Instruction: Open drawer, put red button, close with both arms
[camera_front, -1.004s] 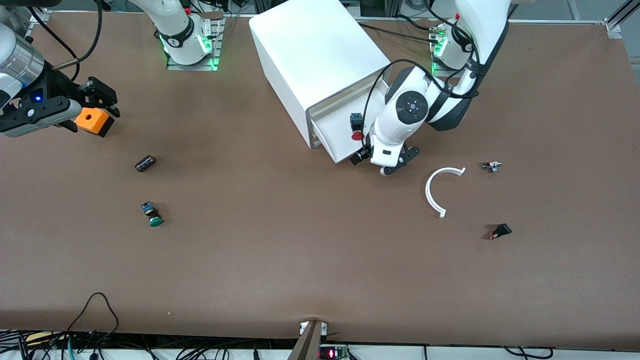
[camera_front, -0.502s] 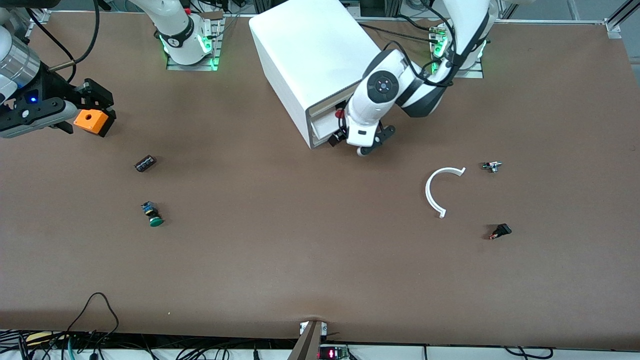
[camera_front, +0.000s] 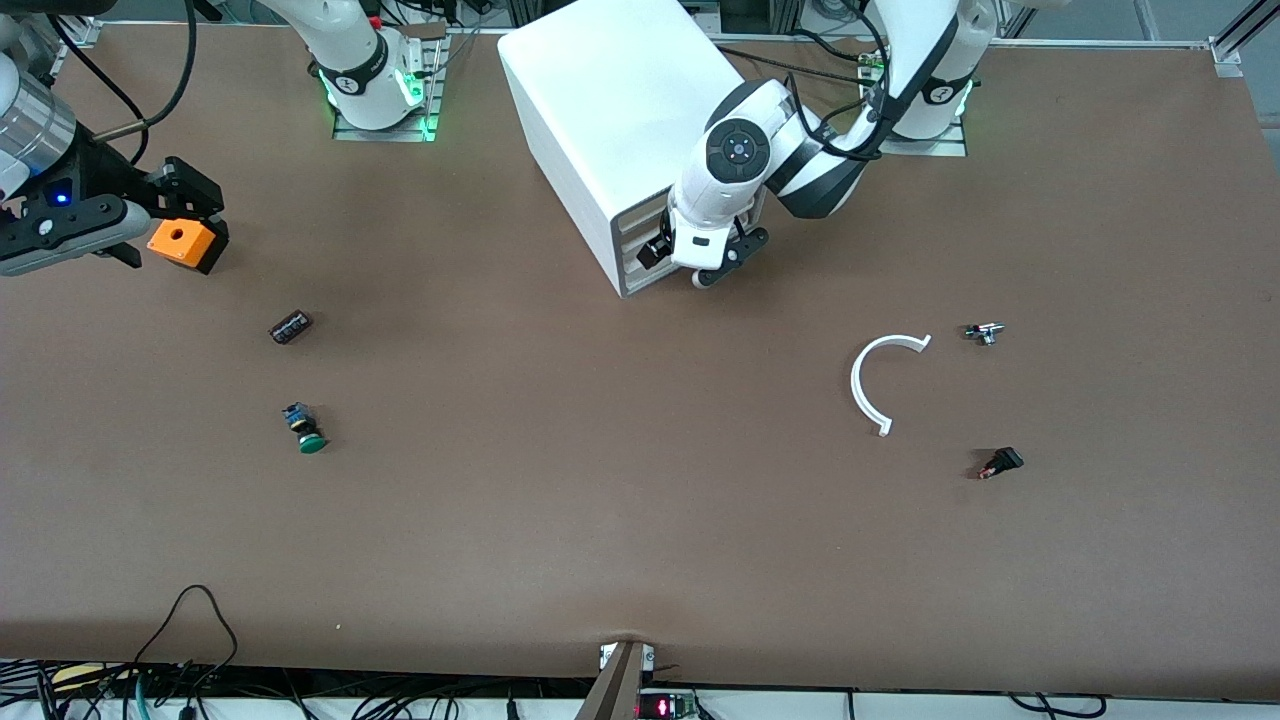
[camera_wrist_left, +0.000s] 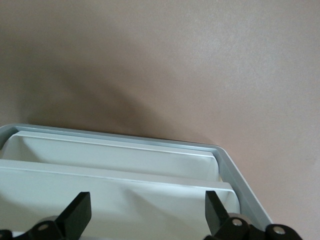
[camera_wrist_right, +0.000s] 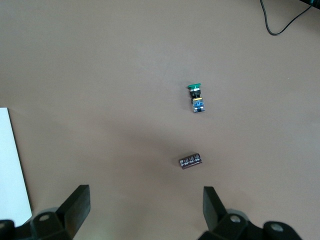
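Note:
The white cabinet (camera_front: 620, 110) stands at the robots' edge of the table. Its drawer (camera_front: 634, 243) sits pushed in, flush with the cabinet front. My left gripper (camera_front: 690, 260) is at that front, open, with nothing between its fingers. In the left wrist view the gripper (camera_wrist_left: 147, 215) straddles the white drawer front (camera_wrist_left: 120, 195). The red button is hidden. My right gripper (camera_front: 195, 212) hangs open and empty over the right arm's end of the table; the right wrist view (camera_wrist_right: 145, 210) shows bare table between its fingers.
An orange box (camera_front: 183, 241) shows by the right gripper. A dark capacitor (camera_front: 290, 327) and a green-capped button (camera_front: 308, 432) lie nearer the camera. A white curved strip (camera_front: 875, 385) and two small parts (camera_front: 985, 332) (camera_front: 1002, 461) lie toward the left arm's end.
My left gripper moved toward the cabinet and pushed the open drawer in. The red button that lay in it went out of sight. The right gripper barely shifted.

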